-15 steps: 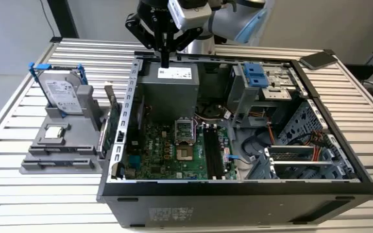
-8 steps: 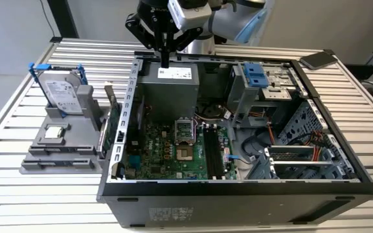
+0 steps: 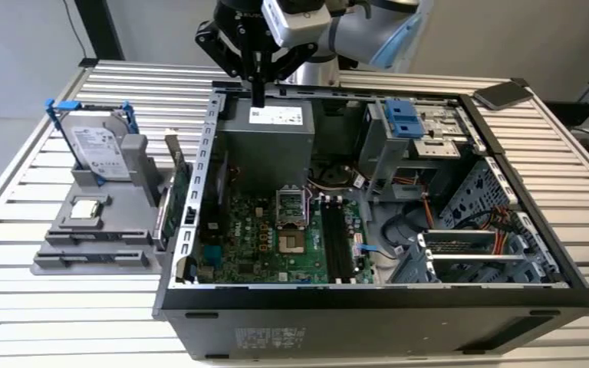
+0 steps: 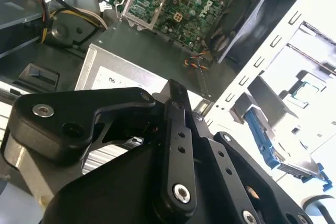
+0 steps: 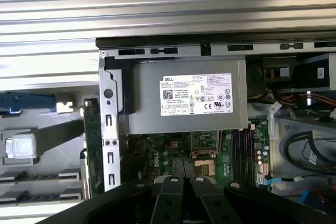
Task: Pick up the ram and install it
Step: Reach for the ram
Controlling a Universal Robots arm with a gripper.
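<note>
pincer (image 3: pixel 258 102): hanging over the far corner of the open computer case (image 3: pixel 376 297), on the exterior view's left; it is pointing straight down and drawn narrow, and in the first wrist view its fingertips (image 5: pixel 173 184) are lying side by side, nearly touching, with nothing showing between them.
ram: I cannot tell it for certain. A thin green board (image 3: pixel 177 201) is standing on edge between the case wall and the grey holder (image 3: pixel 95 244), its long axis running near to far. Whether this board is the ram or another card is not showing.
memory slots (image 3: pixel 337 239): black and lying in the motherboard (image 3: pixel 258 239), running near to far, parallel to the green board.
power supply (image 3: pixel 269 146): sitting right under the pincer, label facing up.
grey holder: resting on the slatted counter (image 3: pixel 28 307) on the exterior view's left of the case, carrying an upright hard drive (image 3: pixel 100 146) at its far end and a small square chip (image 3: pixel 88 207) mid-way.
</note>
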